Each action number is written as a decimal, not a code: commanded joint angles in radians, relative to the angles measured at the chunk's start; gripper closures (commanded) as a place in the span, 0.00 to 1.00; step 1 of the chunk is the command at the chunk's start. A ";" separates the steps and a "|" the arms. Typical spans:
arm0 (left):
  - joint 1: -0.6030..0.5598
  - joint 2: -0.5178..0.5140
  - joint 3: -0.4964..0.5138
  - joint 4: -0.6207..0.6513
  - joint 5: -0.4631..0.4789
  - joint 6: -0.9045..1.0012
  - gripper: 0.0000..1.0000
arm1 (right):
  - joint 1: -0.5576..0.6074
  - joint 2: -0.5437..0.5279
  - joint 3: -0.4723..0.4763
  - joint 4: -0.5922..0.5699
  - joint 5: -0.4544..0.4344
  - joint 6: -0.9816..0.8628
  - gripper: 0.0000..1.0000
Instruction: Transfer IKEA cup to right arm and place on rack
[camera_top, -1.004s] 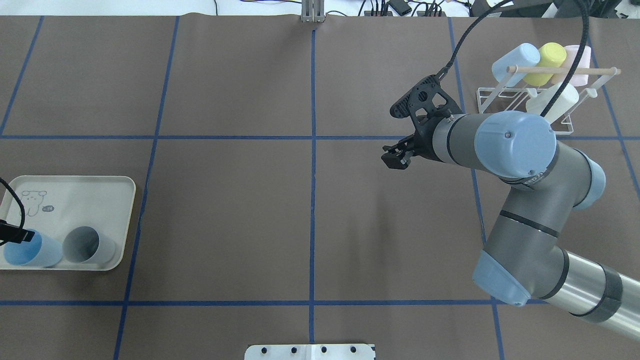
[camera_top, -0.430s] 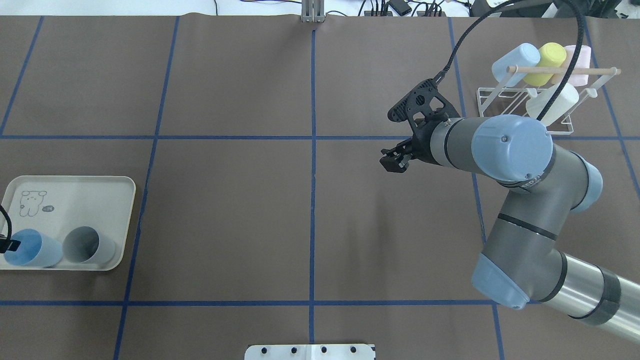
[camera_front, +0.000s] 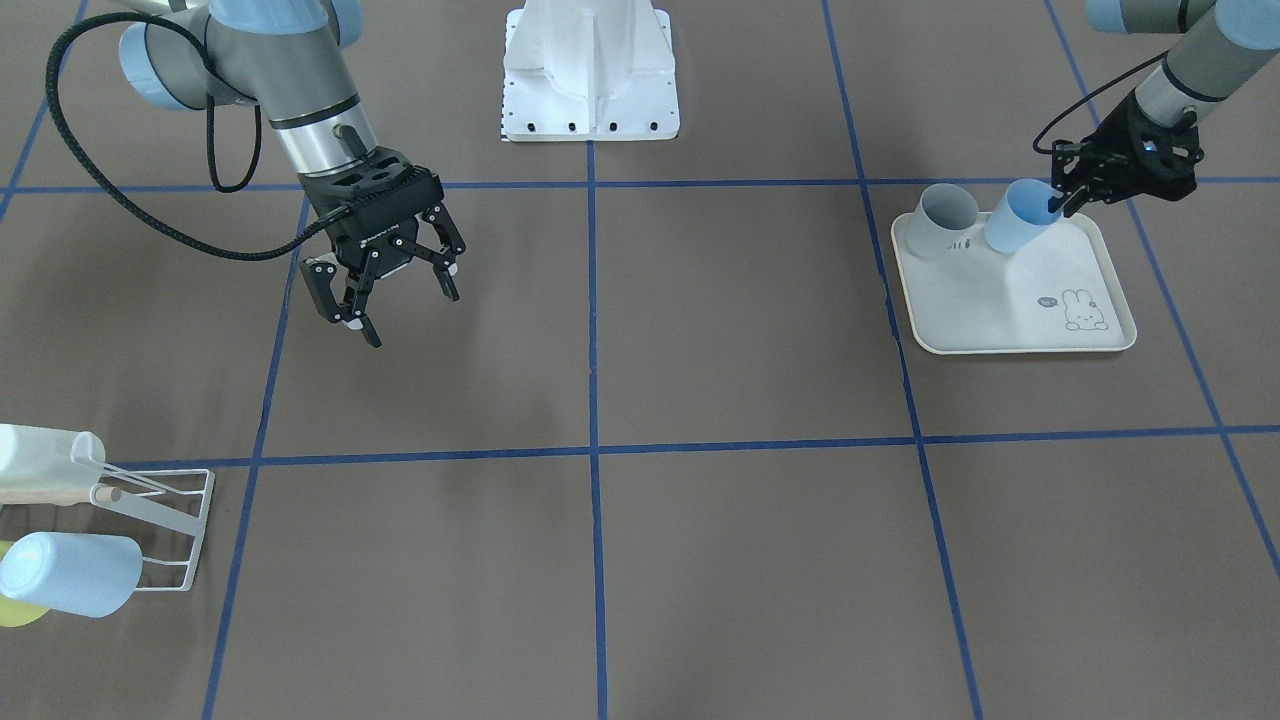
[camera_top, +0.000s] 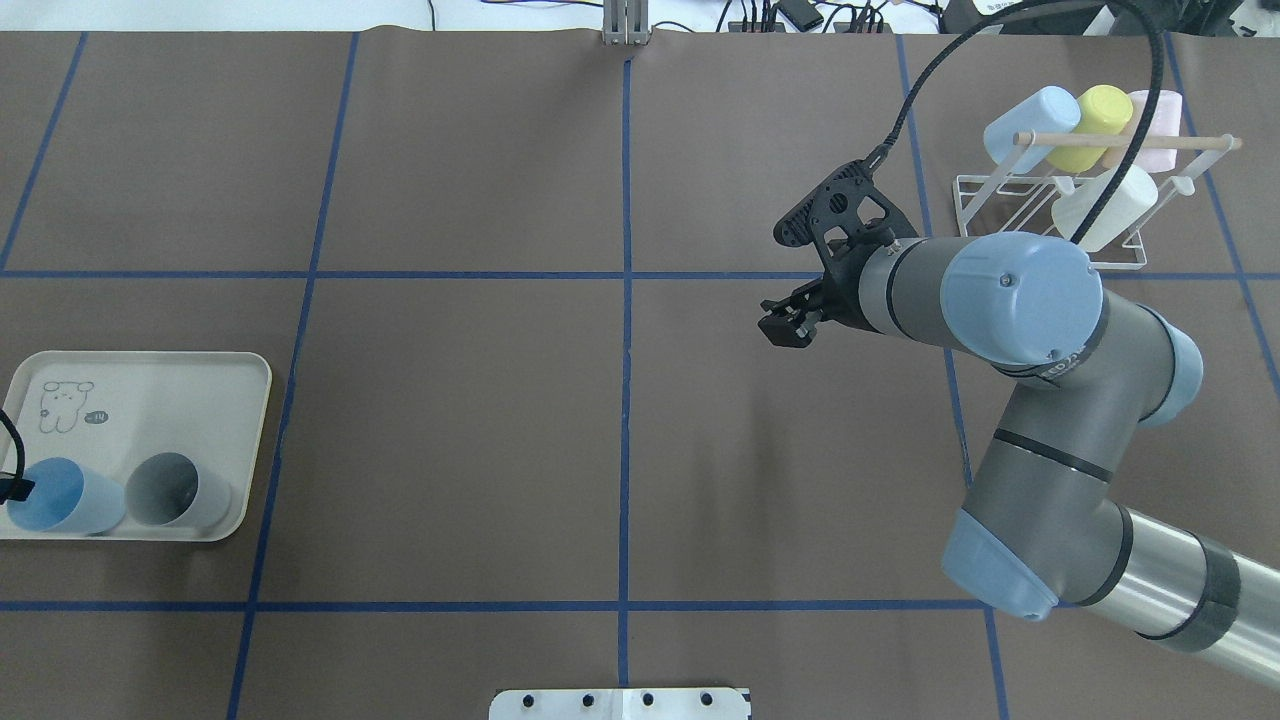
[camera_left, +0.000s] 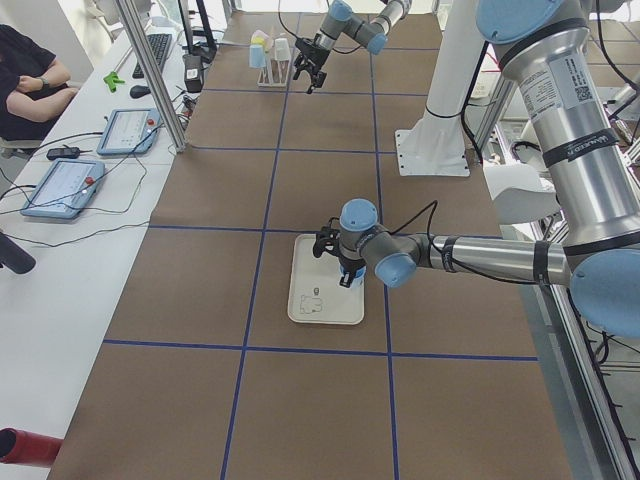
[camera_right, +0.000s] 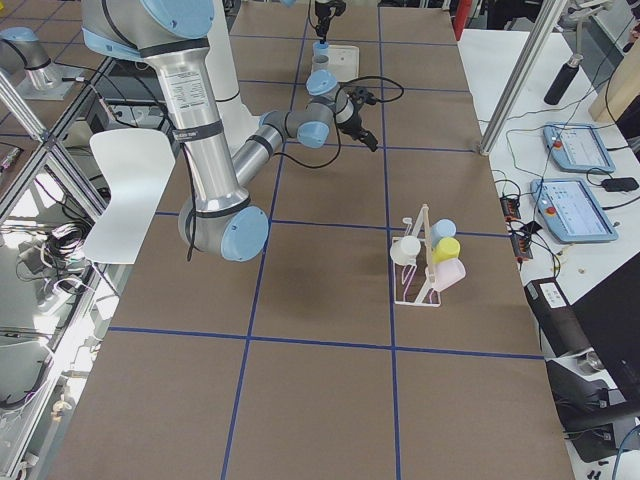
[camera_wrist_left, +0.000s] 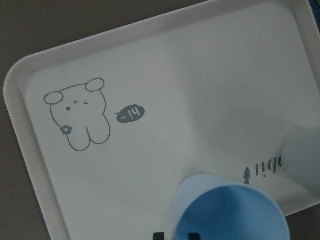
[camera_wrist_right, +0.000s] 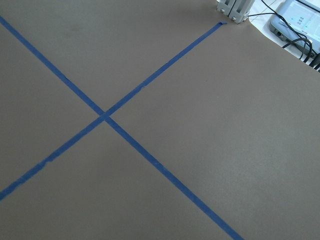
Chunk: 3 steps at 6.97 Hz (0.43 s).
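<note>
The IKEA cup is a light blue one that leans on the cream tray beside a grey cup. My left gripper is at the blue cup's rim. In the left wrist view its dark fingertips straddle the wall of the blue cup with a narrow gap, not yet shut on it. My right gripper hangs open and empty above the table's right half. The white wire rack stands at the far right.
Blue, yellow, pink and white cups hang on the rack's prongs under its wooden dowel. The robot's white base stands at the table's near middle. Blue tape lines cross the brown table cover. A person sits at the side bench.
The left gripper has slid leftwards along the blue cup's rim, almost out of the overhead view. The right arm has barely moved, still open. The cups have not moved.
</note>
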<state>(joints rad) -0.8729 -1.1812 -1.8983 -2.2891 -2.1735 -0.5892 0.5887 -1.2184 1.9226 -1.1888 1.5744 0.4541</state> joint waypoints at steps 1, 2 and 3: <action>0.000 -0.009 0.018 -0.001 0.000 0.000 0.71 | -0.003 -0.001 -0.001 0.000 -0.001 0.000 0.01; 0.000 -0.014 0.018 -0.003 -0.002 -0.001 0.78 | -0.003 -0.001 -0.001 0.000 -0.001 0.000 0.01; 0.000 -0.015 0.015 -0.003 -0.002 -0.001 0.92 | -0.003 -0.001 -0.001 0.000 0.001 0.000 0.01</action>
<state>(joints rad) -0.8728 -1.1935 -1.8824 -2.2912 -2.1747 -0.5900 0.5861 -1.2194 1.9221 -1.1888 1.5742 0.4541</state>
